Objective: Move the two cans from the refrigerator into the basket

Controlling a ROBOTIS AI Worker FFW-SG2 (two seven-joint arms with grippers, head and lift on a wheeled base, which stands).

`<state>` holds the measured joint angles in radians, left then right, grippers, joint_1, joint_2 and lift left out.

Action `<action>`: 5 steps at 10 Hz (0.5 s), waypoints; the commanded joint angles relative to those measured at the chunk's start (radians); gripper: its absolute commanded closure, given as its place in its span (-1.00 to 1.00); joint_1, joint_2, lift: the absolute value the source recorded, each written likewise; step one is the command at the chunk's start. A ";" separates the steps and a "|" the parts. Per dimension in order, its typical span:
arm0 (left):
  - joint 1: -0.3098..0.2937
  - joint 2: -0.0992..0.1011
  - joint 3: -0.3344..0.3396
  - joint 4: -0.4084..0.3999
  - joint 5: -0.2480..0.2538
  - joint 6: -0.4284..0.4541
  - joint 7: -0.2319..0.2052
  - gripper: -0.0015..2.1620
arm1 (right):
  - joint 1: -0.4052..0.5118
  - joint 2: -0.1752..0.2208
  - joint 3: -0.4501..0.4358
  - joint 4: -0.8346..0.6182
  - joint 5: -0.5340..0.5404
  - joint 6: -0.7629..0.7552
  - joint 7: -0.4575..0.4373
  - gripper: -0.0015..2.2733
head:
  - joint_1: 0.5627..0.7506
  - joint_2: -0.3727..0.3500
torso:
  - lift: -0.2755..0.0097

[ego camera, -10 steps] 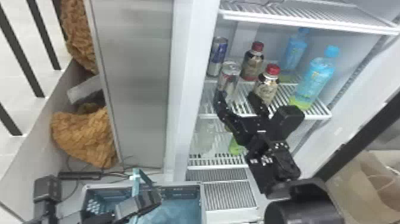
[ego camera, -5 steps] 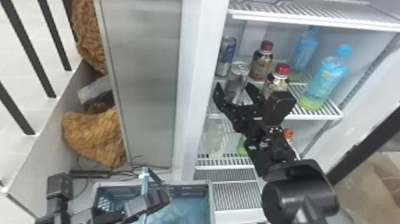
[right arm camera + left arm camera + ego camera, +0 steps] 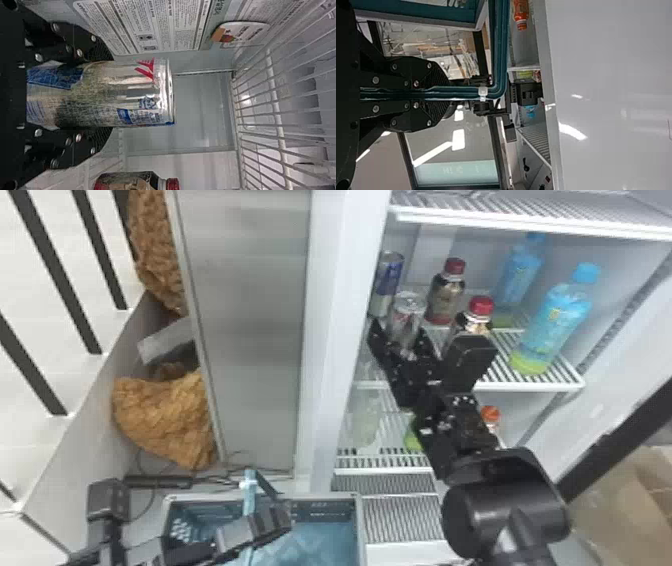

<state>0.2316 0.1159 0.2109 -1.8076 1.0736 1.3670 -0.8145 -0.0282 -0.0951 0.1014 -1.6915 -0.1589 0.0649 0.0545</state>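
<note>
In the head view, my right gripper (image 3: 399, 335) is at the refrigerator's middle shelf, its fingers on either side of the upright silver can (image 3: 408, 315). In the right wrist view that gripper (image 3: 111, 94) is shut on the can (image 3: 130, 93), whose top end points away from the palm. A blue and silver can (image 3: 387, 280) stands just behind it on the shelf. At the bottom left, my left gripper (image 3: 280, 517) is by the blue basket (image 3: 358, 520); the left wrist view has this gripper (image 3: 449, 94) shut on the basket's teal handle (image 3: 498, 51).
Two red-capped bottles (image 3: 446, 297) and two blue bottles (image 3: 557, 317) stand right of the cans. An upper shelf (image 3: 525, 225) hangs above them, and the refrigerator's side edge (image 3: 327, 340) rises at the left. An orange-capped bottle (image 3: 491, 415) is lower down, behind the right arm.
My right gripper has moved in toward the silver can, and its fingers have closed around it. The head view has shifted slightly. My left gripper stays at the basket.
</note>
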 commanded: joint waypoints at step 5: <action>-0.001 0.002 0.001 0.000 0.001 0.000 0.000 0.10 | 0.153 -0.023 0.002 -0.244 -0.003 0.041 -0.022 0.02 | 0.41 -0.39 | 0.72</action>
<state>0.2306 0.1181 0.2111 -1.8076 1.0749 1.3670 -0.8146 0.0967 -0.1139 0.1035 -1.8906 -0.1512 0.0871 0.0321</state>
